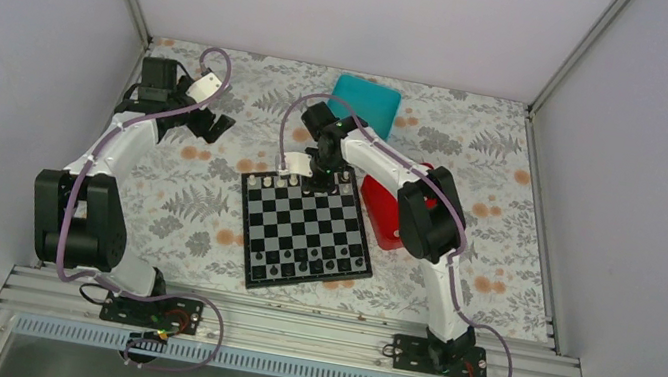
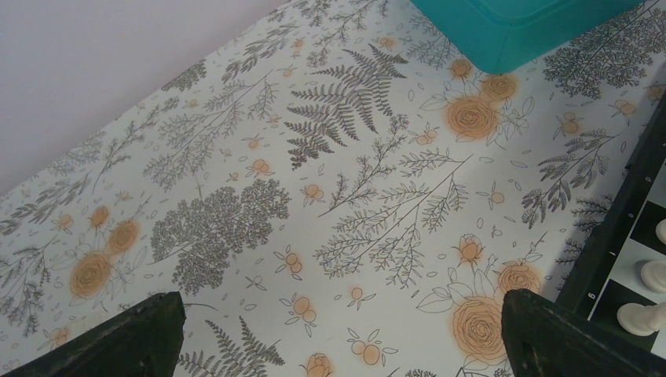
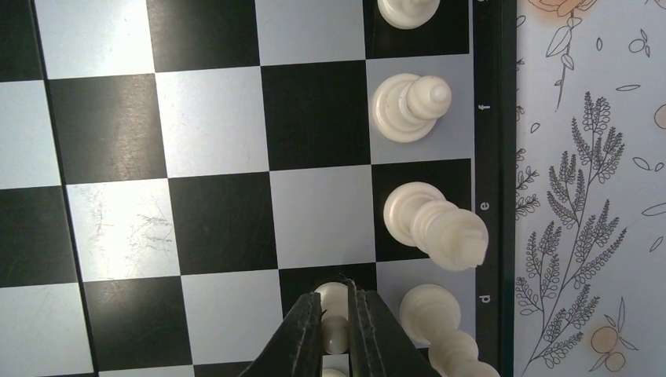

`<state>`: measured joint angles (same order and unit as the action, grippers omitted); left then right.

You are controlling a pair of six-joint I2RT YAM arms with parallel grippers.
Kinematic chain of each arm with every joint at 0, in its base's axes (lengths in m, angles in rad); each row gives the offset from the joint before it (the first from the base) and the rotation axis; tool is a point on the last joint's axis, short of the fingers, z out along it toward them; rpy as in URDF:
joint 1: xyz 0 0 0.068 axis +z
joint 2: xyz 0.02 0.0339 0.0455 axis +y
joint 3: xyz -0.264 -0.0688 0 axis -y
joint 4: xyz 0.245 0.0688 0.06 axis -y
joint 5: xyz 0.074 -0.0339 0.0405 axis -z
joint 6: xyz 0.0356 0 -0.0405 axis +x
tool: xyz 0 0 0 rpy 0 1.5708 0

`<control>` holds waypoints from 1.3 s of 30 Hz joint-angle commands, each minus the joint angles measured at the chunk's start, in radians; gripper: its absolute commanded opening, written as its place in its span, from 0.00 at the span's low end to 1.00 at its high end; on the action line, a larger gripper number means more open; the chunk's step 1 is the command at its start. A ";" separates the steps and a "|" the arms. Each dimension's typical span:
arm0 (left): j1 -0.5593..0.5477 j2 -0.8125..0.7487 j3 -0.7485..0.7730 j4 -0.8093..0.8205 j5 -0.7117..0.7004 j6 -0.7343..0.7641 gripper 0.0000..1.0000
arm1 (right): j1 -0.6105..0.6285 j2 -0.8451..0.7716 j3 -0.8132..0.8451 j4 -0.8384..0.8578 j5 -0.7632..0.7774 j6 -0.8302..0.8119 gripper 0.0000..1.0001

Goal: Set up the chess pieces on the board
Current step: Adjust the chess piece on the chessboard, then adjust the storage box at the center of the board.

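— State of the right gripper (image 3: 338, 305)?
— Pinched shut on a white pawn (image 3: 333, 292), over a dark square of the board (image 3: 212, 118), second row in from the far edge.
— Other white pieces (image 3: 408, 106)?
— Standing along the far-edge row, beside the letters f, e and d.
— And the left gripper (image 2: 342, 314)?
— Spread wide, holding nothing, above the floral tablecloth (image 2: 236, 220) just left of the board.

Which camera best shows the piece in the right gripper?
Right wrist: the white piece sits close up between the fingers of the right gripper. Top external buries it under the arm; left wrist misses it.
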<state>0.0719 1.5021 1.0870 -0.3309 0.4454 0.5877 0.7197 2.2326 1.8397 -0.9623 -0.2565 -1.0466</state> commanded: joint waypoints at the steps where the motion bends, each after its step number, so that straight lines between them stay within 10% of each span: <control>1: 0.005 -0.029 -0.007 -0.006 0.028 0.004 1.00 | 0.007 -0.001 0.003 -0.020 0.022 0.002 0.10; 27: 0.011 -0.022 0.003 -0.009 0.026 0.006 1.00 | -0.012 -0.148 0.103 -0.139 -0.040 -0.012 0.23; 39: 0.011 0.008 0.048 -0.011 0.013 -0.010 1.00 | -0.308 -0.438 -0.093 -0.145 0.100 -0.029 0.38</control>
<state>0.0784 1.5028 1.0931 -0.3347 0.4484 0.5869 0.5217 1.8458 1.8496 -1.0901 -0.2398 -1.0653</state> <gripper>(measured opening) 0.999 0.347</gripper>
